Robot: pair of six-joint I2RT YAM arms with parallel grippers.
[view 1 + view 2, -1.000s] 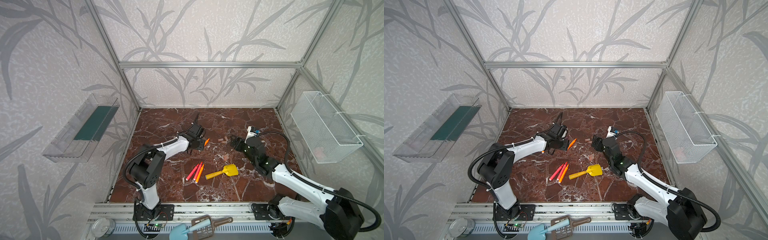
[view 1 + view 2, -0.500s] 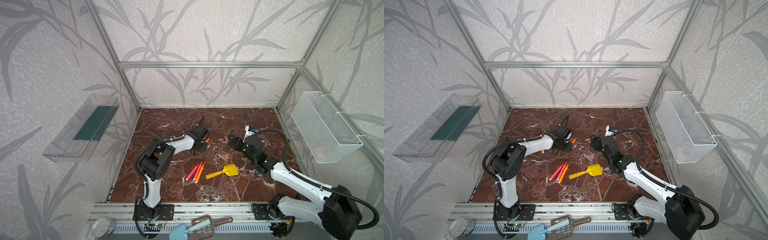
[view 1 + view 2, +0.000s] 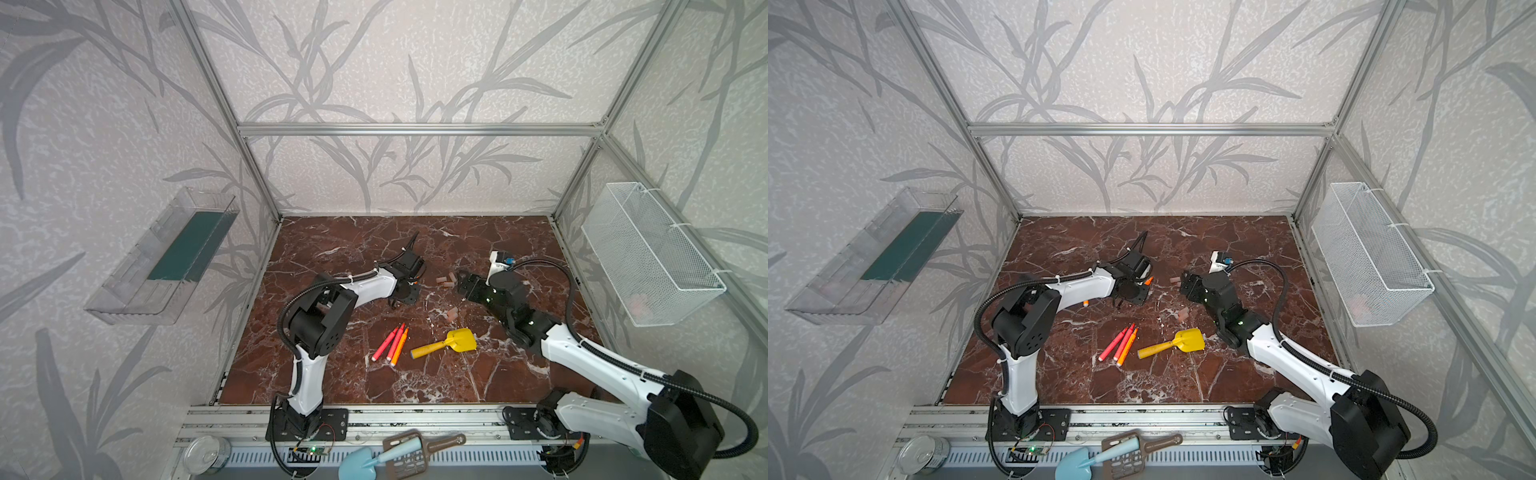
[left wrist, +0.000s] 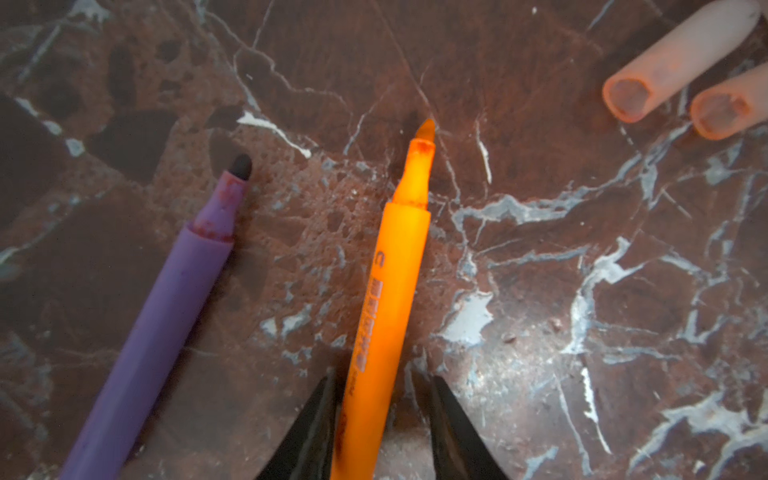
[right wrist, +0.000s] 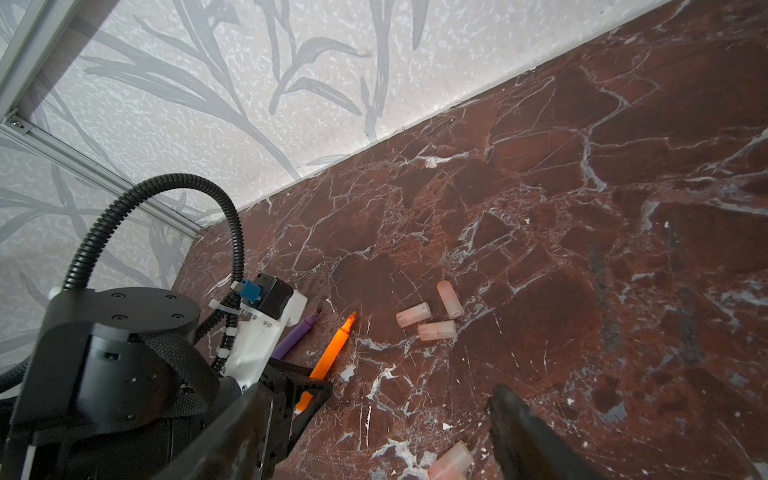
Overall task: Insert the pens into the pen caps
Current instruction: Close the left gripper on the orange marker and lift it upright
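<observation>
Red-brown marble veined in white is seen as the tabletop [image 3: 415,386], enclosed by leaf-patterned walls and an aluminium frame. A clear plastic tray [image 3: 166,257] is mounted on the left wall.

Toward the middle of the table, the left gripper [image 4: 382,378] is set over an orange pen [image 4: 390,270]. In the left wrist view its black fingers [image 4: 316,424] are placed astride the barrel. One finger is pressed against the barrel and a gap is seen at the other, so the jaws are not closed on the pen. The pen is uncapped and laid flat on the marble, and two pen caps [image 4: 681,58] are seen near its tip, apart from it. A purple pen [image 4: 166,299], also uncapped, is laid just beside it, clear of the fingers.

Nearer the front, three more pens [image 3: 390,344] are grouped side by side, two pinkish-red and one orange. A yellow toy shovel [image 3: 446,343] is found just to their right.

Behind the shovel's blade two pen caps are seen side by side. Farther back, three pen caps [image 5: 437,331] are clustered between the two grippers. The right gripper [image 5: 411,390] is placed just to the right of that cluster, with its fingers spread wide and nothing held between them.

A white wire basket [image 3: 648,257] is hung on the right wall.
</observation>
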